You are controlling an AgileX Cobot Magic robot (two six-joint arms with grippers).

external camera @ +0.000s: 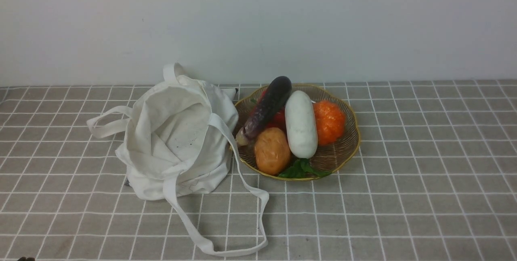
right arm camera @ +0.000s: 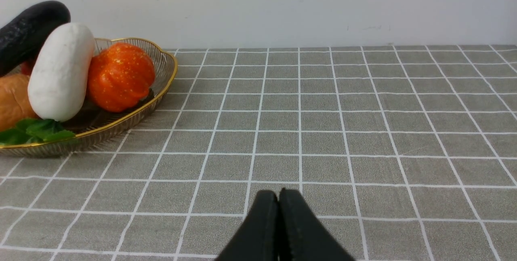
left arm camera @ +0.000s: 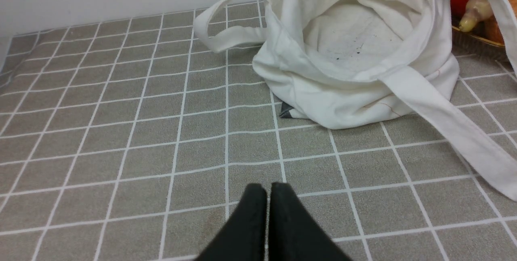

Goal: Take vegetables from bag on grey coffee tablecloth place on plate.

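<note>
Eggplant [external camera: 266,107] lies on the plate [external camera: 351,148], leaning across the pile with its pale stem tip low at the rim beside the bag [external camera: 177,135], dark end propped up toward the wall. It rests on the red item under it, hence the tilt. White vegetable [external camera: 301,123], potato [external camera: 272,150], orange pumpkin-like piece [external camera: 329,121] and green leaves [external camera: 301,169] share the plate, packed touching.

Bag sits slumped and open on the tablecloth [external camera: 424,172], inside looks empty, 1 strap trailing toward the robot past the plate.

Left hand [left arm camera: 267,188] clenched, grasping nothing, low over bare cloth near the bag. Right hand [right arm camera: 278,194] clenched too, empty, well apart from the plate. Task looks finished: both hands parked clear.
</note>
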